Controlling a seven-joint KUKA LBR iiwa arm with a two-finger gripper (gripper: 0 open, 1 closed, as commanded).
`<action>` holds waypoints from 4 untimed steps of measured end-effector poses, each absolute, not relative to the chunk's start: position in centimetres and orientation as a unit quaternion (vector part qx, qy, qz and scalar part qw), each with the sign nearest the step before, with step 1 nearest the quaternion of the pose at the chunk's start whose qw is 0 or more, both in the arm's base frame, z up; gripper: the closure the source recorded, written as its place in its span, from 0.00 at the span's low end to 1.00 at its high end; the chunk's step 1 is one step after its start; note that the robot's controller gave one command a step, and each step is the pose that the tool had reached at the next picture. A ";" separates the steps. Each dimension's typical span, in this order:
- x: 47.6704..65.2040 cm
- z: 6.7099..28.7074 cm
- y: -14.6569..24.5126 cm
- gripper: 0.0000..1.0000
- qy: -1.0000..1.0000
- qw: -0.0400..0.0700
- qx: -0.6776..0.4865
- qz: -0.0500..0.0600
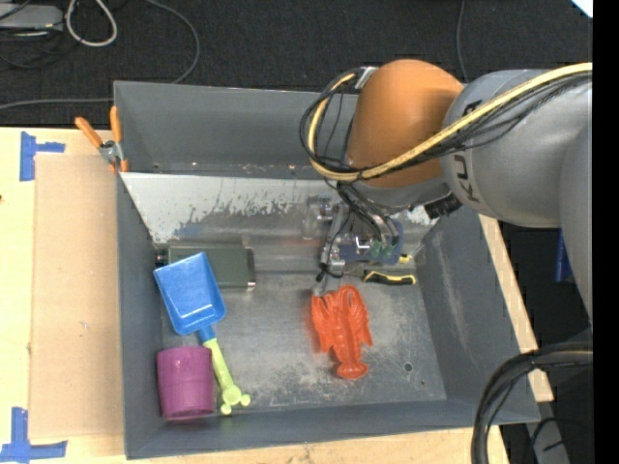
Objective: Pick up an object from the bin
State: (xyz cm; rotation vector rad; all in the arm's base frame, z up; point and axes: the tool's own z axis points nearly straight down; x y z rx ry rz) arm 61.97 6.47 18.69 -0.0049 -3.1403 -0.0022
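Hovering gripper [327, 276] near red lobster toy [340, 332], blue scoop [190, 293] well apart

Lab — 1 arm [522, 153], bin [290, 104], cables [92, 13].

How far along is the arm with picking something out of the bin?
Done: the claw is low in the bin, right at the upper end of the red lobster. In hand: it seems to be lining up there; I can't see anything gripped. Left: the grasp and the lift. The lobster, the blue scoop and the purple cup all lie on the bin floor.
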 end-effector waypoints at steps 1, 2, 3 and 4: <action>62.0 18.7 6.5 0.00 -1.000 0.001 -0.002 -0.001; 59.5 15.5 0.6 0.00 -1.000 0.003 -0.010 0.000; 57.4 14.0 1.5 0.00 -1.000 0.000 0.008 -0.002; 59.2 8.2 1.1 0.00 -1.000 0.002 -0.029 -0.001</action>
